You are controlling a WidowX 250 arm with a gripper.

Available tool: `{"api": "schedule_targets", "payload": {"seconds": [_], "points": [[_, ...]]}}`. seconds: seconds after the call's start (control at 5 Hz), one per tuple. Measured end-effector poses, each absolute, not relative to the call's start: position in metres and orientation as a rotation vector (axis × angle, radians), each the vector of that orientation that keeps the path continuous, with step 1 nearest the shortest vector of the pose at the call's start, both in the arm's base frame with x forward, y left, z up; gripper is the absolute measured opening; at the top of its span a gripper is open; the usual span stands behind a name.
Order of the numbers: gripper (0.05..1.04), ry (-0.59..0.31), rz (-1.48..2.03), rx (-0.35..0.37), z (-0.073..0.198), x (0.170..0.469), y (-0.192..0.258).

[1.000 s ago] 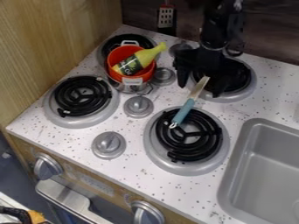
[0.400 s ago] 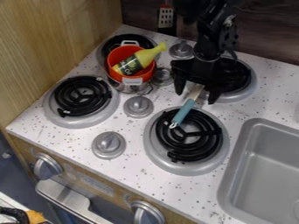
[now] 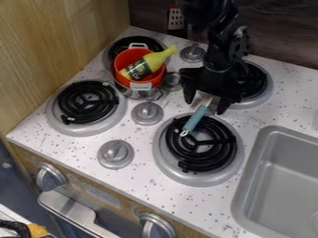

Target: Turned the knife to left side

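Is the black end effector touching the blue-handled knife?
Cannot tell: in the camera view, the end effector straddles the knife, hiding part of its blade.

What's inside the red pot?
A yellow bottle leans in the red pot, its neck sticking out past the rim. Whatever lies beneath the bottle is covered.

4 burners [image 3: 200, 143], 6 knobs [image 3: 115, 154], 1 sink [image 3: 244, 176], 1 knife [image 3: 195, 120], 1 spatula [image 3: 175, 19]; 1 red pot [image 3: 129, 56], 1 bottle [image 3: 149, 64] in it, 1 metal pot [image 3: 131, 93] beneath.
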State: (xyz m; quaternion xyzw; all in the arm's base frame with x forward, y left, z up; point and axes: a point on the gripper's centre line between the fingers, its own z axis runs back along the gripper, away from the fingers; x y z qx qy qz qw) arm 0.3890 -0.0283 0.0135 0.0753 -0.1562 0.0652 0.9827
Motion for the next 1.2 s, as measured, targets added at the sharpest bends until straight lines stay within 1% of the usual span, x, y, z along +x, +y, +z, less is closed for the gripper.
{"api": "schedule_targets", "payload": {"seconds": [0.2, 0.4, 0.6, 0.8, 1.0, 1.2], "points": [[0.598, -0.319, 0.155, 0.109, 0.006, 0.391, -0.025], [0.315, -0.324, 0.162, 0.093, 0.004, 0.391, -0.026], [0.129, -0.317, 0.187, 0.08, 0.001, 0.388, -0.024], [0.078, -0.3, 0.269, 0.097, 0.003, 0.382, -0.017], [0.078, -0.264, 0.423, 0.069, 0.015, 0.374, -0.013], [0.078, -0.203, 0.611, -0.009, 0.023, 0.365, -0.014]]}}
